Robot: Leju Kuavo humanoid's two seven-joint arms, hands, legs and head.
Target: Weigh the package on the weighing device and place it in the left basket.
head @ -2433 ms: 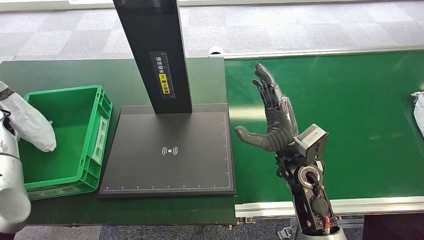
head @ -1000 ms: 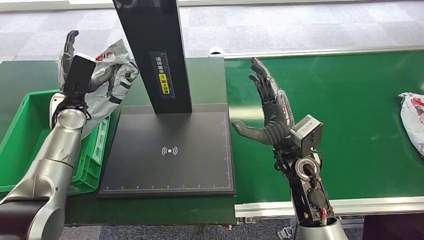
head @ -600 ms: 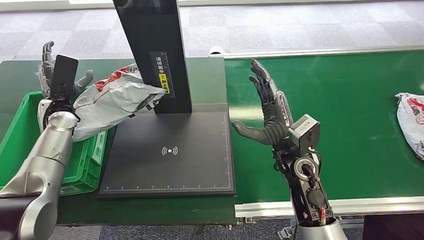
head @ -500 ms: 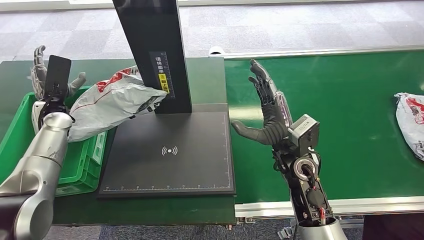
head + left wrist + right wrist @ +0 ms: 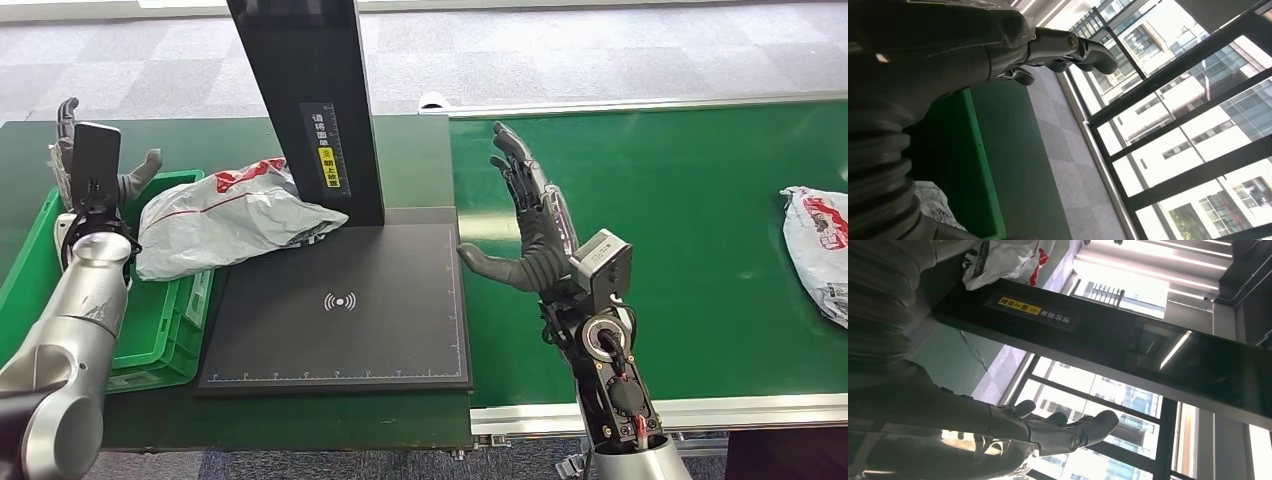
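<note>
The grey package (image 5: 235, 215), with red print on its upper end, lies tilted across the right rim of the left basket (image 5: 165, 335) and the left edge of the black weighing device (image 5: 340, 300). Its right tip rests against the foot of the device's upright black column (image 5: 305, 100), which carries a yellow label. In the right wrist view the package (image 5: 1003, 257) shows beyond that column (image 5: 1108, 340).

The left hand (image 5: 90, 165) is raised above the far left corner of the basket, fingers upright and spread apart, holding nothing. Its thumb points toward the package, just beside it; whether they touch cannot be told. In the left wrist view the hand (image 5: 1048, 47) stretches out over the green basket wall (image 5: 960, 160), with windows beyond.

The right hand (image 5: 530, 220) stands upright over the green conveyor belt (image 5: 700, 230), just right of the weighing device, palm facing left, fingers straight and apart, thumb reaching toward the platform's right edge, nothing in it. In the right wrist view its fingers (image 5: 1063, 432) extend toward the windows.

A second package (image 5: 818, 250) lies on the belt at the far right edge, well apart from the right hand
</note>
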